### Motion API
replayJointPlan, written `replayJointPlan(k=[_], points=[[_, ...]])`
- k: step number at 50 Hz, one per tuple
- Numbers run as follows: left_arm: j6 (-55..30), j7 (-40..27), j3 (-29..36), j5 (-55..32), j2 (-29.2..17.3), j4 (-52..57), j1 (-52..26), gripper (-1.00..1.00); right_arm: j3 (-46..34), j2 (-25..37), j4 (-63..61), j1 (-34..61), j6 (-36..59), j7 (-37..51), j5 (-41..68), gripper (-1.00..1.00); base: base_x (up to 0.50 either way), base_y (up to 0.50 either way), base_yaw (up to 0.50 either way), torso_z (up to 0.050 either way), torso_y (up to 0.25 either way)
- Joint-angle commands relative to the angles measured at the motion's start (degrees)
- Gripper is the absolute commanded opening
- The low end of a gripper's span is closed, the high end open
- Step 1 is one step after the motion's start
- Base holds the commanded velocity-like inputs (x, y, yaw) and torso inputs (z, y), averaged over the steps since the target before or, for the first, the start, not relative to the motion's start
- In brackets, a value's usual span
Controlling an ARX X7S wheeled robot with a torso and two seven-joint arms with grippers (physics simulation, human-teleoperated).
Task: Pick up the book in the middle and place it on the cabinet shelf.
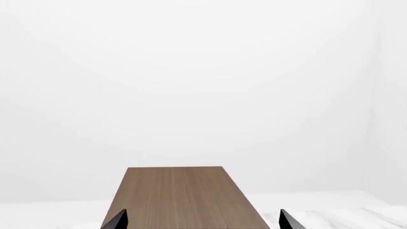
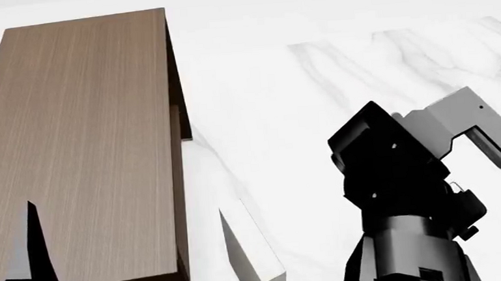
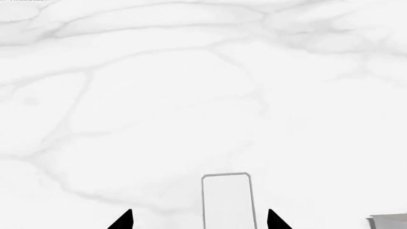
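White marble floor [image 2: 360, 75] w/ grey veins, plain white walls behind.

Item 1: cabinet shelf [image 2: 76, 144] – brown wood-grain top, dark sides, head view left. Seen also in left wrist view [image 1: 181, 195], bare.

Item 2: my left gripper [image 1: 200, 220] – two dark tips spread apart over near end of the shelf, nothing between; jaws released. One finger [image 2: 33, 258] shows in head view over the shelf.

Item 3: my right gripper [image 3: 199, 222] – tips spread wide, jaws released, over floor. An off-white book [image 3: 226, 200] stands between them, farther out; contact can't tell. A different book [image 2: 253, 258] in head view, just beside cabinet.

Item 4: my right arm [image 2: 410, 189] – black/grey, head view right.

Item 5: the book in the middle – off-white, visible between my right tips in right wrist view.
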Motion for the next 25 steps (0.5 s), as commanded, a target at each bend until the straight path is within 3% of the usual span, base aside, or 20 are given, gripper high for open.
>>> replayJointPlan(k=[1,18,19,25], points=[[0.2,-0.5,0.6,-0.1,-0.5,-0.1,-0.2,1.00,0.1,0.9,0.3,-1.1,-0.9,-1.6,-0.3,1.00,0.00,0.00,0.00,0.000,0.000],[0.7,-1.1,1.0,-0.4,-1.1,-0.3,-0.4,1.00,0.6,1.2,-3.7,-4.5,0.5,-0.9,1.1,1.00,0.00,0.00,0.00,0.000,0.000],[0.7,-1.2,0.9,-0.5,-1.2,-0.3,-0.4,1.00,2.0,0.9,-4.3,-5.1,-0.6,-0.9,2.4,-1.00,0.00,0.00,0.00,0.000,0.000],[0.8,-1.6,0.8,-0.9,-1.5,-0.2,-0.5,1.00,0.3,1.0,-4.4,-4.9,0.1,-1.2,1.4,-1.00,0.00,0.00,0.00,0.000,0.000]])
